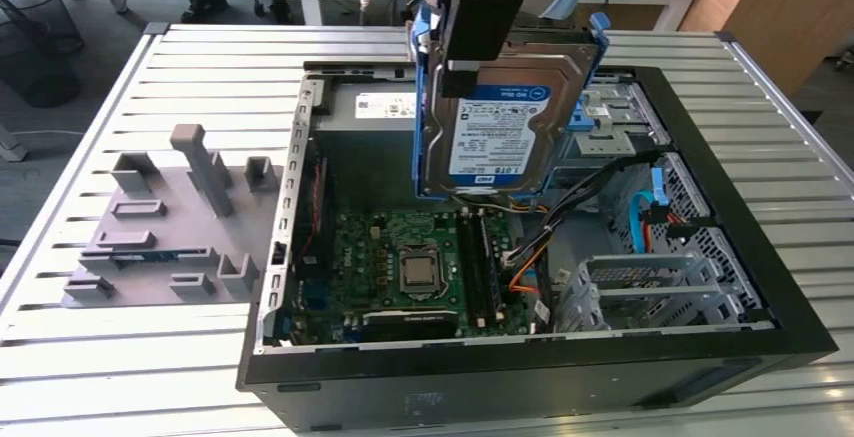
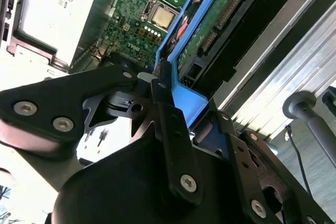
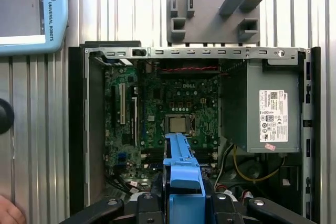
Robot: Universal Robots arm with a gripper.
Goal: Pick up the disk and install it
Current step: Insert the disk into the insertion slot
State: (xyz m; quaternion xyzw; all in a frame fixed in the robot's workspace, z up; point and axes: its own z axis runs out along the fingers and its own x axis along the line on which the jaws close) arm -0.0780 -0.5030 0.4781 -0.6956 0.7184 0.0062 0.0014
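The disk (image 1: 514,122), a silver hard drive with a white-and-blue label in a bright blue bracket, hangs upright above the open computer case (image 1: 534,362). My gripper (image 1: 463,69) is shut on the disk's upper edge, one black finger lying over its labelled face. In the second wrist view the fingers (image 2: 169,114) clamp the blue bracket (image 2: 186,98), and the disk's green circuit side (image 2: 210,27) runs away from them. In the first wrist view the bracket (image 3: 181,174) sticks out from the gripper (image 3: 181,208) over the motherboard (image 3: 173,108).
Inside the case are a grey power supply (image 3: 262,108), a metal drive cage (image 1: 654,282), blue-tabbed bays (image 1: 627,107) and loose cables (image 1: 627,172). A grey fixture with holders (image 1: 174,227) lies beside the case. A teach pendant (image 3: 31,14) and a person's hand (image 3: 8,214) are near it.
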